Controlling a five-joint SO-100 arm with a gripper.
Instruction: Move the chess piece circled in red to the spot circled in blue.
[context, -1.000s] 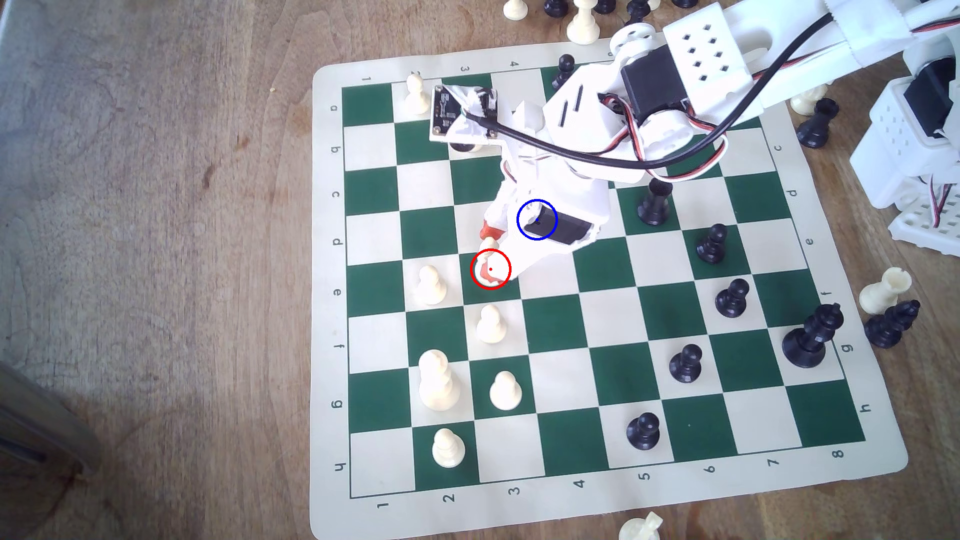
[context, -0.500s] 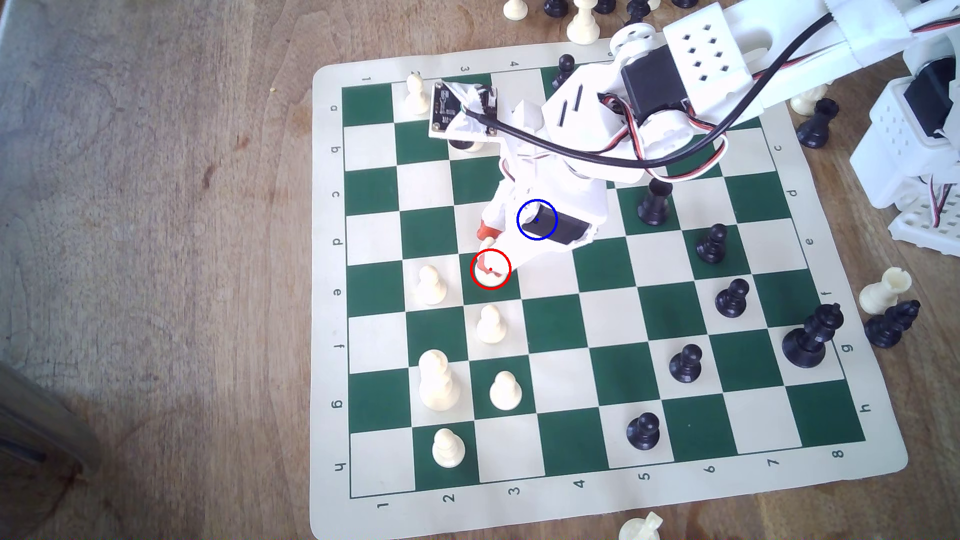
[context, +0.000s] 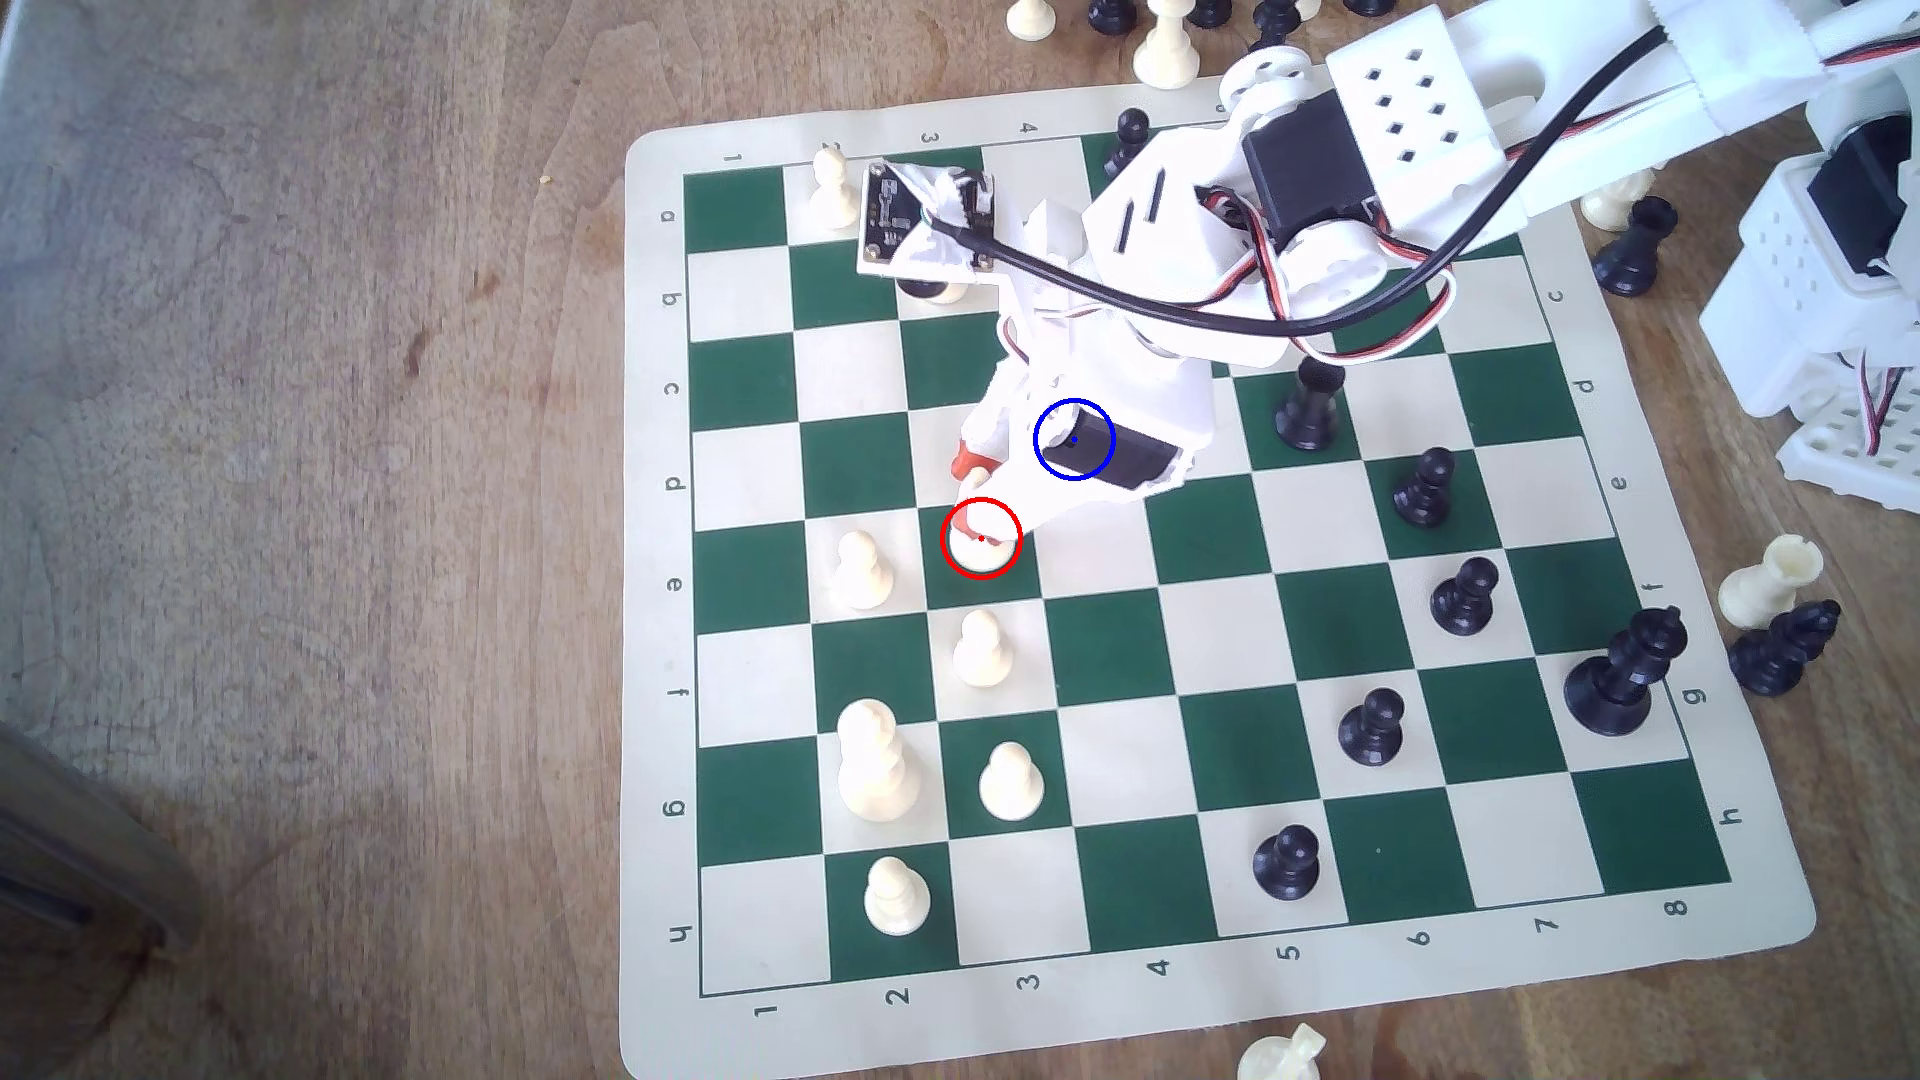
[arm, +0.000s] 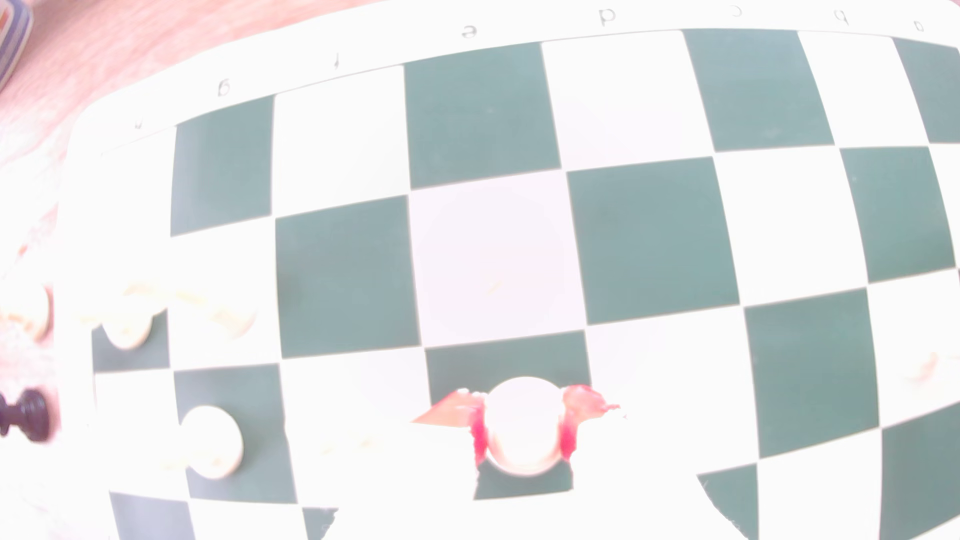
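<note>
Fingers (arm: 523, 431) pinch the upright chess piece (arm: 522, 426) from both sides; the spot (context: 1074, 439), under the arm, lies diagonally adjacent, toward the chessboard's (context: 665, 582) centre.

Gripper (arm: 523, 431) red pads (arm: 479, 441) touching both sides of chess piece (arm: 522, 426), over green sq.

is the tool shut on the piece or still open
Shut on the piece: the tool's red pads press both its sides.
</note>
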